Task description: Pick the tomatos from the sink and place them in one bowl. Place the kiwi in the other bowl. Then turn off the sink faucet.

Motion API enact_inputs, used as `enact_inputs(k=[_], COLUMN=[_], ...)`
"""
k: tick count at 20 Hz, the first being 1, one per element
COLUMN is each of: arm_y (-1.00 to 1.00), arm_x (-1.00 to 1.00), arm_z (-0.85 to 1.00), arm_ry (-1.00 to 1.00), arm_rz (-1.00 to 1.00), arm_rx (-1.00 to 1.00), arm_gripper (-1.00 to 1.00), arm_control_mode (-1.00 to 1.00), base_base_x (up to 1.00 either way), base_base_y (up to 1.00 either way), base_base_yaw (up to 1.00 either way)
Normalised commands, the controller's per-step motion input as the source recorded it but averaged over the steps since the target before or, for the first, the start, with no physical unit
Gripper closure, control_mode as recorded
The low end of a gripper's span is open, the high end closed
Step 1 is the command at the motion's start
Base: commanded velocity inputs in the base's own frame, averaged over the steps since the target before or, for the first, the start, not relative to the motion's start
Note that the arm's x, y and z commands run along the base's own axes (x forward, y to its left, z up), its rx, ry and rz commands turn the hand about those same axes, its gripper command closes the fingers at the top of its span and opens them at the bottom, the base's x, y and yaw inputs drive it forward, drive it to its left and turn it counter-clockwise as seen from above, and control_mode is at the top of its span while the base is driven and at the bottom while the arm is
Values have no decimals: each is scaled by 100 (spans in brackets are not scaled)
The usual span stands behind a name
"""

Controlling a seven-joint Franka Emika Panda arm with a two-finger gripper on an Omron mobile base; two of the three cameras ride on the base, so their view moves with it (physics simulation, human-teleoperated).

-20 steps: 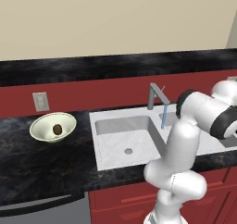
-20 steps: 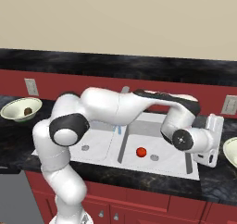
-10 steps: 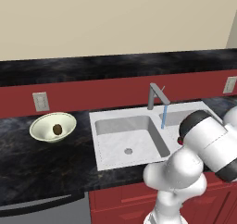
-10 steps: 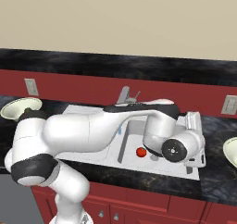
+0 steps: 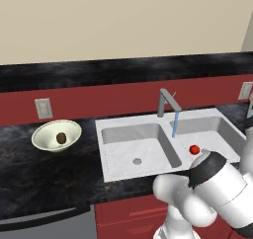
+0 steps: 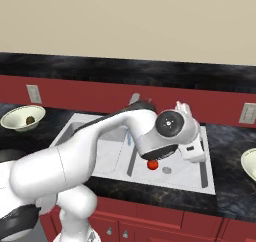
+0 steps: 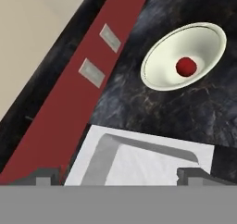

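Dark marbled counter under the gripper [image 7: 120, 176], jaws spread wide and empty over the sink [image 7: 152, 165] corner. One tomato [image 7: 185, 66] sits in a cream bowl [image 7: 157, 70] just beyond, another tomato [image 6: 152, 164] lies in the right basin. Kiwi [image 5: 61, 138] rests in the other bowl [image 5: 44, 139] left of the sink, and the faucet [image 5: 167, 101] runs.

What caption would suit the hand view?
Open gripper over the sink corner, facing a bowl holding one tomato.

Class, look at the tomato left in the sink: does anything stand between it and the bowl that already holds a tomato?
The basin's side wall and rim do. The tomato lies in the right basin of the sink; the bowl with the other tomato sits on bare counter beyond the sink's corner.
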Motion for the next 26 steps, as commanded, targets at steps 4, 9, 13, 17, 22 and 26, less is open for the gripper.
enact_inputs(k=[4,9,13,17,22,26], arm_y=[59,46,45,40,33,20], arm_x=[-6,-1,0,2,30,25], arm_z=[0,0,-5,-20,-40,-35], arm_ry=[17,23,29,32,33,8], arm_rz=[24,34,40,37,27,13], arm_rx=[-6,-3,-4,-7,-9,-9], arm_gripper=[-100,-100,-100,-100,-100,-100], arm_control_mode=[-100,-100,-100,-100,-100,-100], base_base_x=[0,0,0,0,0,0], base_base_y=[0,0,0,0,0,0], base_base_yaw=[0,0,0,0,0,0])
